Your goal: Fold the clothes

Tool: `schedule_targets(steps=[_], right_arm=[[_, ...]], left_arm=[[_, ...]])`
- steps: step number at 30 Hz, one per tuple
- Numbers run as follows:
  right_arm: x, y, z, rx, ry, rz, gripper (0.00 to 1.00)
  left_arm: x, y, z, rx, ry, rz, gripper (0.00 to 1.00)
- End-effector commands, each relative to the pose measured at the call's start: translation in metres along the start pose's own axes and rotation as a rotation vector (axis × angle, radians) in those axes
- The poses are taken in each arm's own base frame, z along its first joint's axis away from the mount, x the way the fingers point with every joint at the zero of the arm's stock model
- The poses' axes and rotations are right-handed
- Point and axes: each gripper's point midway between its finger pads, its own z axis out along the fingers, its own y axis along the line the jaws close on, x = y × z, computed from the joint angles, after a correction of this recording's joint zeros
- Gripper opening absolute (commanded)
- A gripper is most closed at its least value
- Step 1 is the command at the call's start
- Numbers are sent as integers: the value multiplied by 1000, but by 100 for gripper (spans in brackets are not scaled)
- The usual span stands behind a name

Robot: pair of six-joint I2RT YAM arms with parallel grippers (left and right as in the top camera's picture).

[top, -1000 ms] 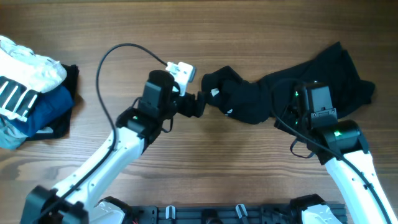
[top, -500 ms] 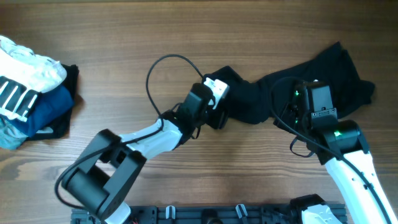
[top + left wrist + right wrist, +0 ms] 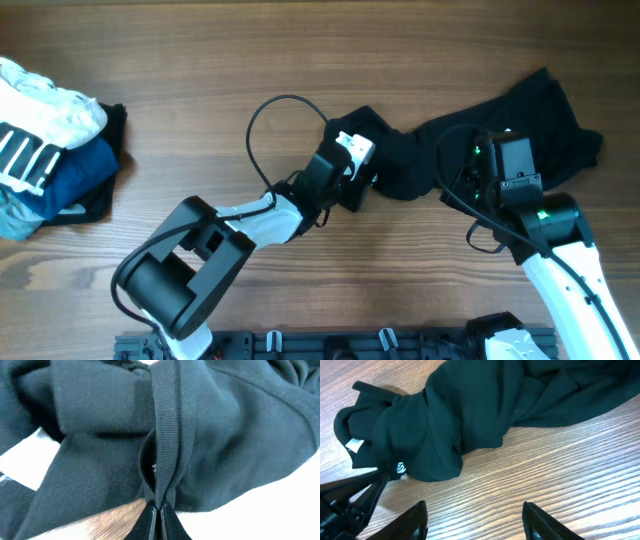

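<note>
The clothes are one black T-shirt (image 3: 530,105), lying crumpled in a long heap across the right half of the wooden table. My left gripper (image 3: 361,180) sits at the shirt's lower left end. In the left wrist view the left gripper (image 3: 159,507) is shut on a ribbed edge of the shirt (image 3: 100,415), which stands up in a pinched fold between the fingertips. My right gripper (image 3: 475,510) hangs open over bare wood just short of the shirt (image 3: 485,405). A white label (image 3: 354,445) and a small white logo (image 3: 400,467) show on the bunched end.
A pile at the far left holds a white garment with black stripes (image 3: 40,125) on a blue folded garment (image 3: 85,170). The left arm's black cable (image 3: 270,108) loops above the table. A rail (image 3: 330,345) runs along the front edge.
The left arm has swung right to the shirt's left end, and its jaws have closed on the fabric edge. The right arm has not moved.
</note>
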Motion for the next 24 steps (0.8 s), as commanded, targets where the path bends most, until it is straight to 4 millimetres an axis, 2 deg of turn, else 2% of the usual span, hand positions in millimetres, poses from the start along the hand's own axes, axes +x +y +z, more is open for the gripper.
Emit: schedule_targets(steps=[1,3,5,7,10,12,15,17,21,22,23,24], right_arm=[[-6,-3,-4,14,-36,12,61],[-10,-8,-4,45,-60,13,61],[-15,-13,-5,71,-85,12,61],[-22,-9,-5,62,-116,-31,61],[-37,3,-7,17,-174,-123,62],[-41,10,-6,-9,-184,-142,62],[-36,14,-1,-30,-152,-145,62],[-34,14,2,-23,-135,-134,65],[-30,11,5,-13,-114,-95,68],[-29,11,5,-13,-113,-89,68],[-29,11,5,-12,-110,-73,69],[-28,10,5,-12,-109,-66,69]], left_arm=[[-83,-4,-59,-15,-200,-18,4],[-111,8,-98,-56,-271,-41,4],[-136,30,-152,-127,-366,-75,4],[-151,51,-200,-195,-450,-106,4],[-160,71,-247,-262,-532,-136,4],[-159,79,-265,-295,-554,-153,4],[-148,78,-258,-272,-502,-172,4],[-133,73,-238,-226,-421,-216,6],[-101,51,-177,-79,-222,-233,38],[-91,43,-157,-48,-169,-229,42],[-75,32,-126,-16,-94,-214,44],[-66,26,-110,0,-62,-203,45]])
